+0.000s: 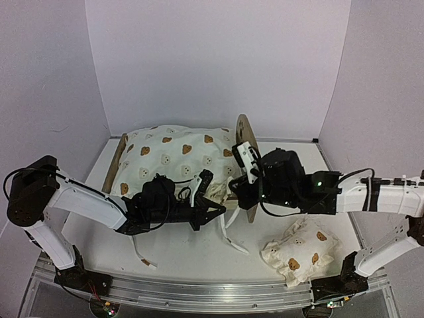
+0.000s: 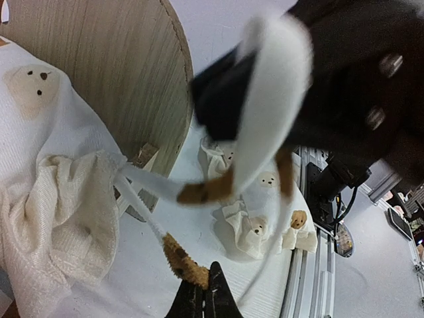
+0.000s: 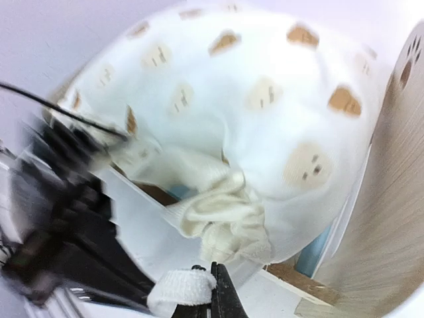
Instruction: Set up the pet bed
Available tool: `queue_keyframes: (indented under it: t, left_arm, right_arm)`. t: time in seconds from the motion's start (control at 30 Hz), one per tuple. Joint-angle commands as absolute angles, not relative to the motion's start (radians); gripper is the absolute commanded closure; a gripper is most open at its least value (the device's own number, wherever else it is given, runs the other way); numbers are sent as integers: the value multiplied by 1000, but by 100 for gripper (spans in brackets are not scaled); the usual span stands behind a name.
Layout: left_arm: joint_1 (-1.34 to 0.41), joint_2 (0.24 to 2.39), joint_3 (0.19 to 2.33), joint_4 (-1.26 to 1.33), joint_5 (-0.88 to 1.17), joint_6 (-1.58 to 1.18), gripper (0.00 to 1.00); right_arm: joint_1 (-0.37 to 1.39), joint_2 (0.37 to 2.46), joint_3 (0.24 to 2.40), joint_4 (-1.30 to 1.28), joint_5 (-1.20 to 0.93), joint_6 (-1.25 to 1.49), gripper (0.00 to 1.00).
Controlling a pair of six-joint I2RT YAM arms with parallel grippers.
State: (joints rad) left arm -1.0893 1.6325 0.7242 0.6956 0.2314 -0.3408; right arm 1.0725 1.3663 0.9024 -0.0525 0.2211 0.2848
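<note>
The pet bed, a light-wood frame with a paw-print headboard [image 1: 244,136] and a low footboard [image 1: 115,163], stands mid-table. The large bear-print cushion [image 1: 173,158] lies on it and hides most of the base. My left gripper [image 1: 216,212] is at the cushion's ruffled near corner. In the left wrist view the gripper [image 2: 205,286] is shut on the brown tip of a white cushion tie [image 2: 183,262]. My right gripper [image 1: 241,191] is beside the headboard. In the right wrist view the gripper [image 3: 211,291] is shut on a white cushion tie [image 3: 182,291], below the ruffle [image 3: 225,218].
The small bear-print pillow [image 1: 299,251] lies at the front right, and also shows in the left wrist view [image 2: 255,228]. Loose white ties [image 1: 233,238] trail on the table in front of the bed. White walls enclose the back and sides. A metal rail [image 1: 199,295] runs along the near edge.
</note>
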Motion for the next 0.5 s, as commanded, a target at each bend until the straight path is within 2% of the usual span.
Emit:
queue_keyframes:
  t: [0.0, 0.23, 0.37, 0.47]
  left_arm:
    - [-1088, 1589, 776, 702, 211, -367, 100]
    - [-1089, 1538, 786, 690, 80, -407, 100]
    - [-1089, 1513, 792, 681, 43, -386, 100]
    - [-1089, 1516, 806, 677, 52, -379, 100]
  right_arm:
    - [1073, 1329, 1064, -402, 242, 191, 100]
    - [1024, 1423, 1258, -433, 355, -54, 100]
    - [981, 1471, 1286, -350, 342, -185, 100]
    - [917, 1484, 1240, -235, 247, -256, 100]
